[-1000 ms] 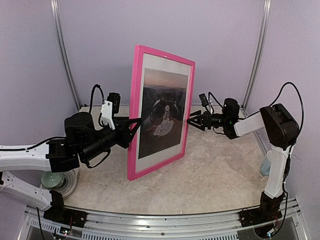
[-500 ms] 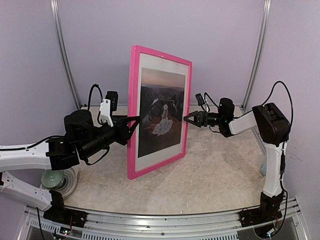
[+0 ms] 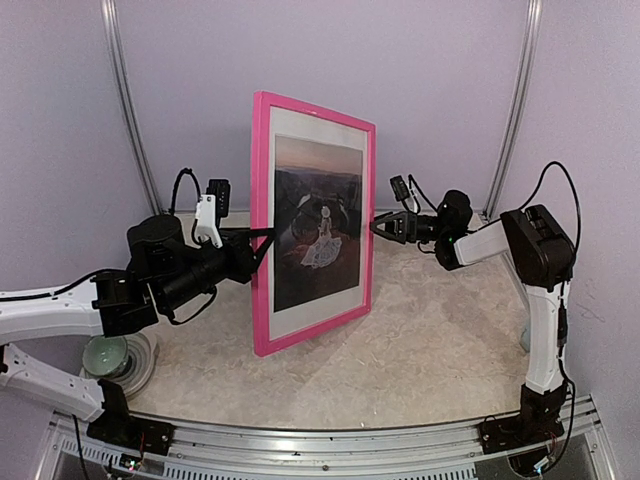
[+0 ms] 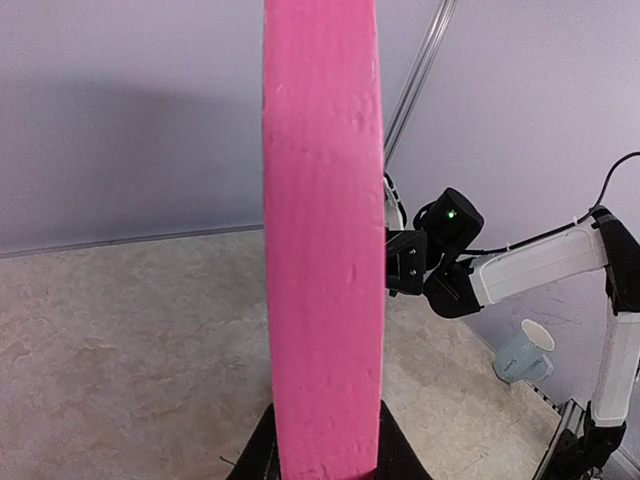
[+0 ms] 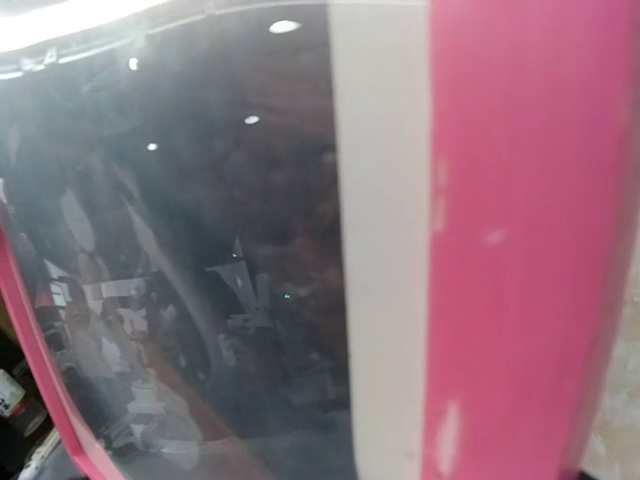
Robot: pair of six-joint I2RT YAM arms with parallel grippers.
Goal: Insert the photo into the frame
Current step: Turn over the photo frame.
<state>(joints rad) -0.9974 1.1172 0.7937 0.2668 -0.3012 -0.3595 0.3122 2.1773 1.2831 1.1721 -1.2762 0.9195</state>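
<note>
Marble-look tabletop, lilac walls; left gripper clamps frame, right gripper spread

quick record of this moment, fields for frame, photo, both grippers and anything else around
frame: pink, standing upright on its lower edge on the table
photo: already inside the frame, behind glass, white mat around it
left gripper: shut on the frame's left edge
right gripper: open, at the frame's right edge, contact unclear
other: pale mug off to the right
</note>
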